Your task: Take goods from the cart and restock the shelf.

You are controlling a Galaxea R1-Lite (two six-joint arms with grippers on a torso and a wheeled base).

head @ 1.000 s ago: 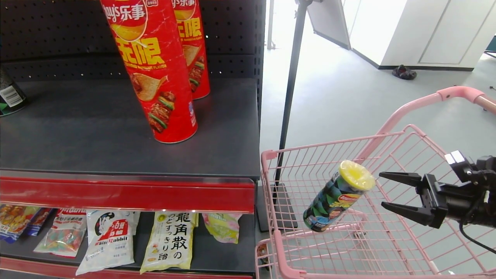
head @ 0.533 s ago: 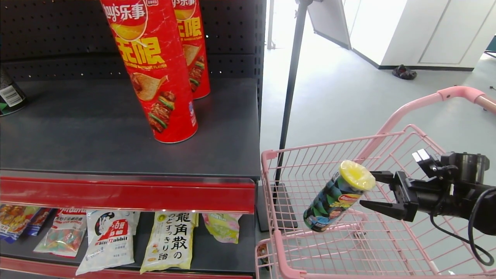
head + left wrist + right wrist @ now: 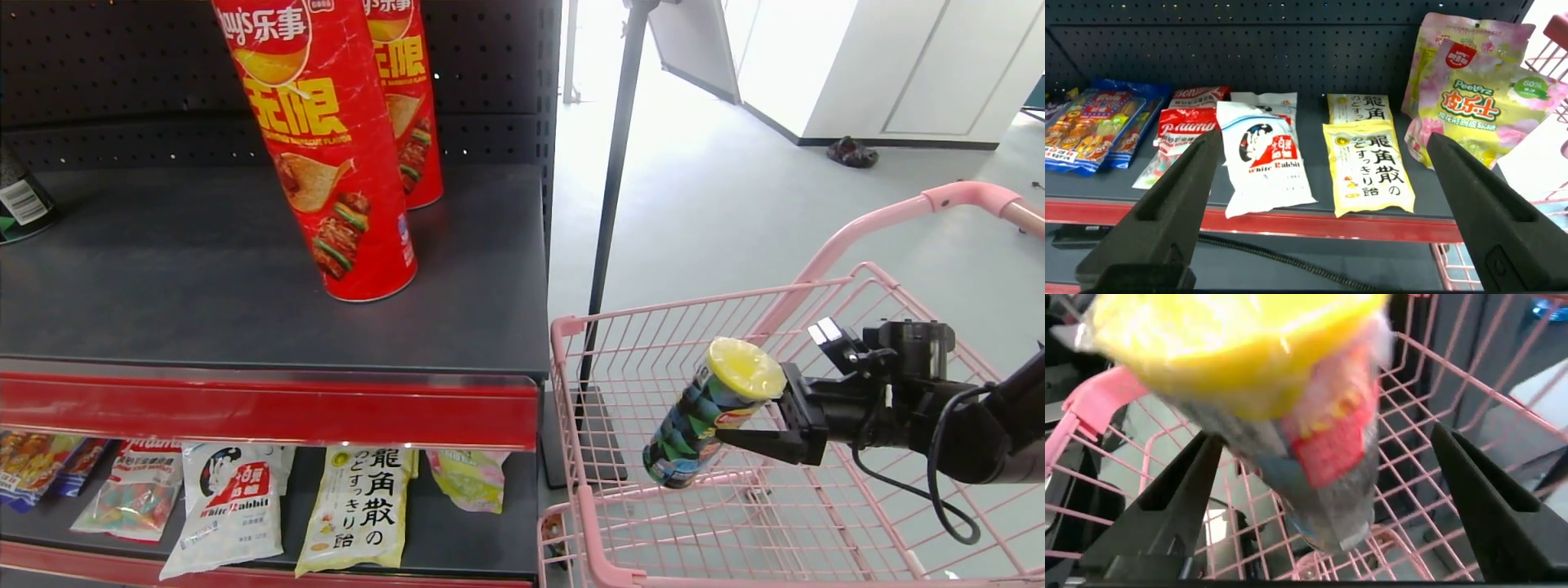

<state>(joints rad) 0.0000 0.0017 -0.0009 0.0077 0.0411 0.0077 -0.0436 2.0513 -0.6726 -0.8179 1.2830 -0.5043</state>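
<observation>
Grey floor [image 3: 735, 188] backs pink cart [image 3: 963, 194] holding one tilted can [image 3: 702, 412].

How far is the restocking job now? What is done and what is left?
Looks done: two red cans stand on the upper shelf. In hand: the right gripper, open, has a finger on each side of the tilted green can in the cart. To do: close on it, lift it out and stand it on the shelf. The left gripper is open and holds nothing.
</observation>
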